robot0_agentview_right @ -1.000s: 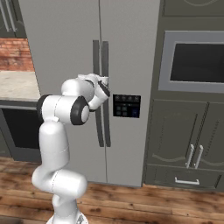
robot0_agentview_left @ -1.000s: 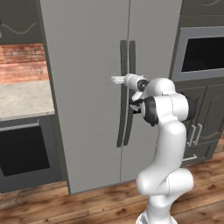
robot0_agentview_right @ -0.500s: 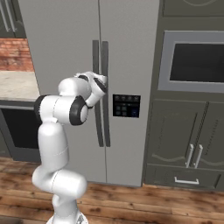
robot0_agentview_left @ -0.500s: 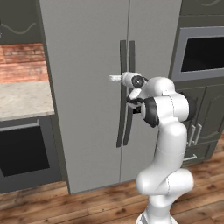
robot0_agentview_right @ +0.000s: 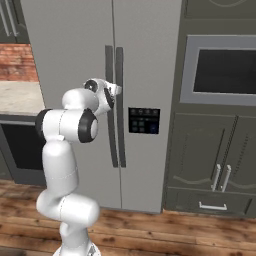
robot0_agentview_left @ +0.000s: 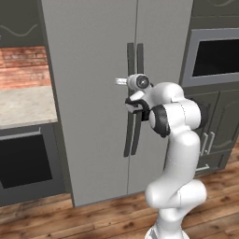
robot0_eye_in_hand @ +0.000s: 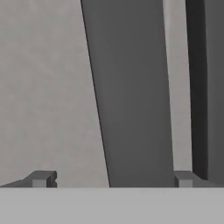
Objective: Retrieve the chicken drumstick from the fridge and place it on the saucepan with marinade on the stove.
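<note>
The fridge [robot0_agentview_left: 88,93] [robot0_agentview_right: 70,55] stands straight ahead with both light grey doors closed. My gripper [robot0_agentview_left: 132,104] [robot0_agentview_right: 113,96] is up against its two dark vertical handles [robot0_agentview_left: 130,60] at mid height. In the hand view the gripper [robot0_eye_in_hand: 111,179] is open, and one handle [robot0_eye_in_hand: 131,87] runs upright between the fingertips [robot0_eye_in_hand: 42,178] with a gap on its left side only. The second handle [robot0_eye_in_hand: 199,87] runs along the right edge. The chicken drumstick is hidden behind the closed doors. The saucepan and the stove are out of view.
A beige counter [robot0_agentview_left: 23,105] with a dark appliance front [robot0_agentview_left: 23,163] below lies left of the fridge. On the right, a dark wall oven [robot0_agentview_right: 222,70] sits over grey cabinet doors [robot0_agentview_right: 210,160]. A wooden floor [robot0_agentview_right: 175,230] spreads below.
My hand has shifted slightly upward at the handles. The fridge doors have stayed closed.
</note>
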